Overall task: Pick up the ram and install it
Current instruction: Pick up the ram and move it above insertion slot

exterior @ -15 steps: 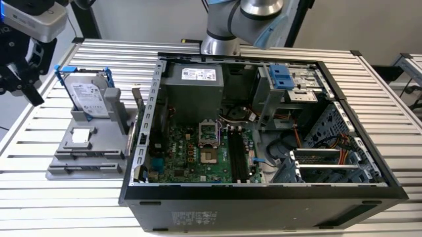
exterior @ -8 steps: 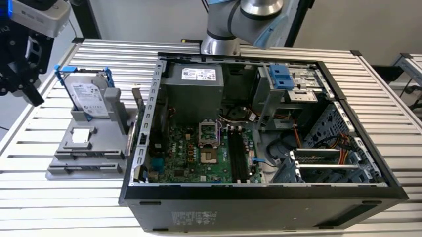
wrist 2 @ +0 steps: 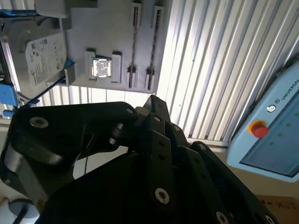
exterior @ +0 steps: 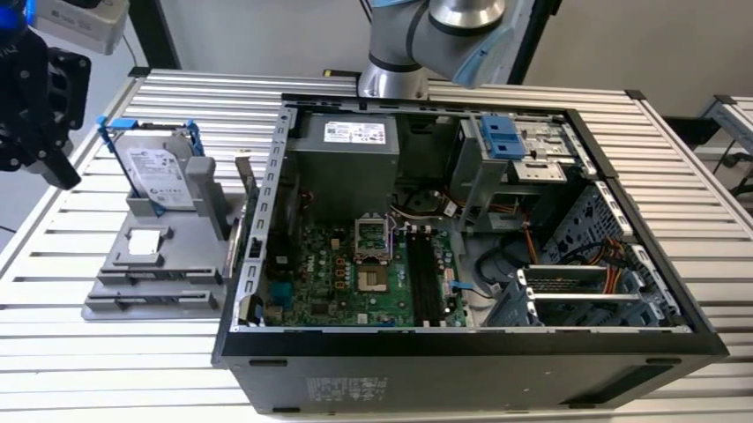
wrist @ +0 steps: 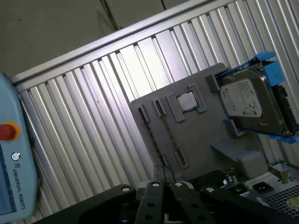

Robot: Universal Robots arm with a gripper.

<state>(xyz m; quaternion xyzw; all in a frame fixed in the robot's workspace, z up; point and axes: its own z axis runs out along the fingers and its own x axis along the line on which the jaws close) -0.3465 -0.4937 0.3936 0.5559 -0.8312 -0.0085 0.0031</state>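
Step in hand: approach for pickup, we judge. Gripper [wrist: 162, 182] above gray fixture [wrist: 198, 135]; closed. Ram [wrist: 155, 140] seemingly edge-on in fixture slot, untouched. Pickup calls for alignment along stick.

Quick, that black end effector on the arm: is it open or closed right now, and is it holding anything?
Black jointed end effector: closed, with nothing seen in its grip.
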